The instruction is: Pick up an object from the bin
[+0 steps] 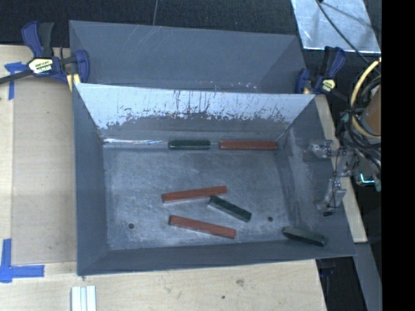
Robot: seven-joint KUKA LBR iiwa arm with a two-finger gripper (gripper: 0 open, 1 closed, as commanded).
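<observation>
Progress is nil so far: nothing has been lifted out of the bin [194,57], and every piece lies loose on its floor or against its walls. The end effector [329,205] hangs at the bin's right wall, above the slope rather than over the floor, with nothing visibly in it. Whether it is apart or together I cannot tell from this angle.

The thing nearest to it is a dark stick [303,236] in the near right corner, just below it in the camera view. Near the middle of the floor lie a red-brown stick [194,194], a short dark green stick [229,208] just beside its right end, and a second red-brown stick [202,226] in front of them. Against the back wall a dark green bar [189,145] and a red-brown bar [248,146] lie end to end.

By my reading the whole job remains: move over one stick, descend, close on it and raise it.
</observation>
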